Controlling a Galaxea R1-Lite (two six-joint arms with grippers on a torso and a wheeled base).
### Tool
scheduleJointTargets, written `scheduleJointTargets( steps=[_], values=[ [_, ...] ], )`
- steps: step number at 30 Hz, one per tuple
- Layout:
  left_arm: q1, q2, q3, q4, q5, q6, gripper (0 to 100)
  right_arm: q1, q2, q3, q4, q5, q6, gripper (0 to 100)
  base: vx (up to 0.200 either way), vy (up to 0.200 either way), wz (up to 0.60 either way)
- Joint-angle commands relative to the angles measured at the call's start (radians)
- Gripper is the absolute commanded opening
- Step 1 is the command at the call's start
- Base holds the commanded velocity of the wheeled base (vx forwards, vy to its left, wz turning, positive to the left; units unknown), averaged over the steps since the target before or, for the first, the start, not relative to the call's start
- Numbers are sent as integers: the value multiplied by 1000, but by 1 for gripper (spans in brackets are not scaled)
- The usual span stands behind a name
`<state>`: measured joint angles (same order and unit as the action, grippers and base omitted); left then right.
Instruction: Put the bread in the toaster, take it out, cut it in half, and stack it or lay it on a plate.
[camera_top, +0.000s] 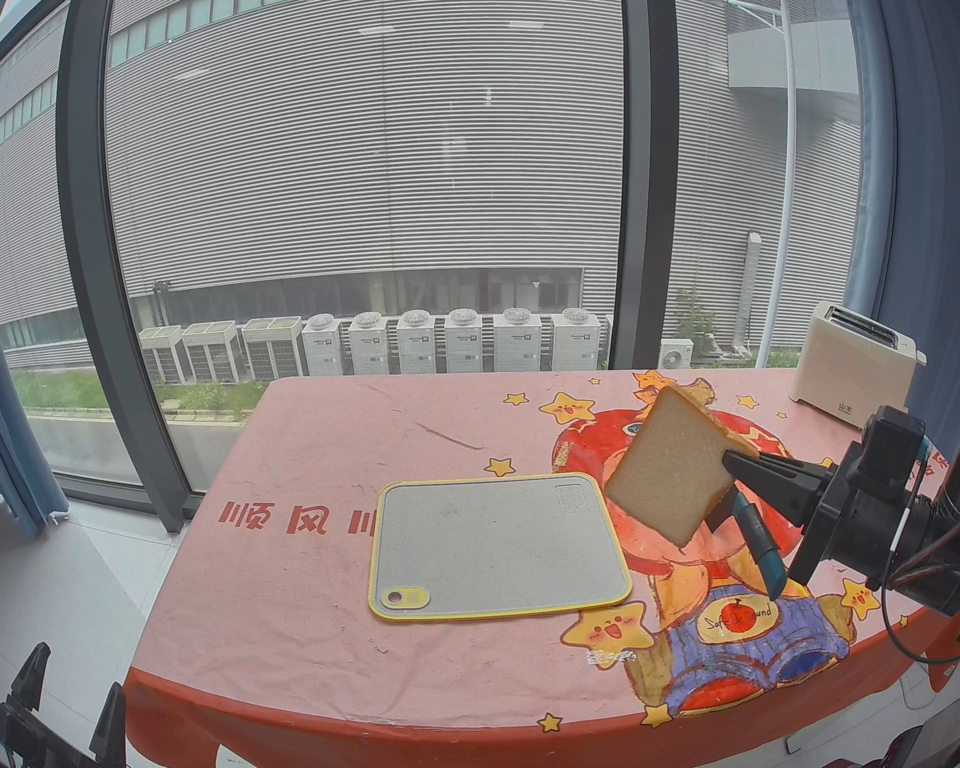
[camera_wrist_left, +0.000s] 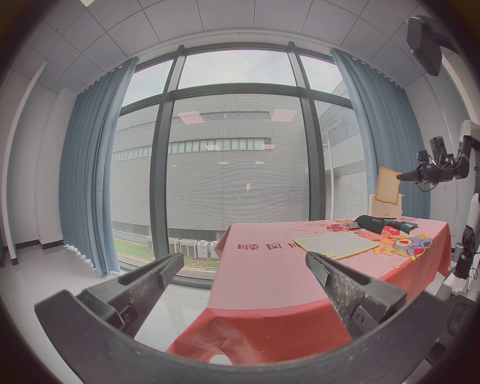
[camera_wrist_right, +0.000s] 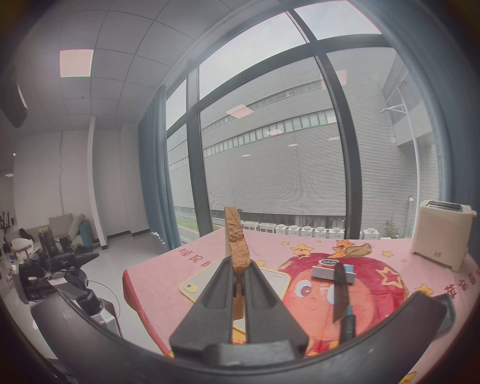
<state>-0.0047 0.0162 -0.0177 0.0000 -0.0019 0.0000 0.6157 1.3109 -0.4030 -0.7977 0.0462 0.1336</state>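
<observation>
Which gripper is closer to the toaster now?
Right. The right gripper, holding the bread, is over the table near the toaster; the left gripper is off the table's opposite, left end.

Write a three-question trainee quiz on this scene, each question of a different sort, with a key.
1. True or false: the bread sits in the toaster.
2. What lies on the table to the right of the board? A. knife B. fork C. spoon
3. Fill in: the left gripper is ____, holding nothing.
Key: 1. False: the right gripper holds it in the air. 2. A. 3. open.
</observation>
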Motion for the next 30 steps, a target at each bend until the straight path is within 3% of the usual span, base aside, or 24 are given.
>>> scheduleJointTargets(
  steps=[1, 4, 8, 11, 13, 16, 17, 18, 20, 26, 30],
  values=[
    [0, -13, 18, 0, -1, 0, 100, 9, 7, 4, 0, 6, 11, 0, 0, 0, 0],
    [0, -15, 18, 0, 0, 0, 100, 29, 11, 1, -2, 6, 57, 0, 0, 0, 0],
    [0, -13, 18, 0, 0, 0, 100, 44, 45, -17, -2, 9, 213, 0, 0, 0, 0],
    [0, -13, 18, 0, 0, 0, 100, 48, 71, -23, -3, 14, 294, 0, 0, 0, 0],
    [0, -15, 18, 0, 0, 0, 100, 48, 82, -28, -3, 15, 324, 0, 0, 0, 0],
    [0, -13, 18, 0, 0, 0, 100, 52, 122, -39, -6, 64, 428, 0, 0, 0, 0],
    [0, -13, 18, 0, 0, 0, 100, 52, 122, -39, -6, 64, 428, 0, 0, 0, 0],
    [0, -13, 18, 0, 0, 0, 100, 52, 142, -36, -44, 107, 494, 0, 0, 0, 0],
    [0, -13, 18, 0, 0, 0, 100, 52, 168, -34, -94, 135, 555, 0, 0, 0, 0],
    [0, -13, 18, 0, -1, 0, 100, 56, 272, -31, -265, 146, 724, 0, 0, 0, 0],
    [0, -13, 18, 0, 0, 0, 100, 56, 360, -20, -416, 146, 794, 0, 0, 0, 0]
  ],
)
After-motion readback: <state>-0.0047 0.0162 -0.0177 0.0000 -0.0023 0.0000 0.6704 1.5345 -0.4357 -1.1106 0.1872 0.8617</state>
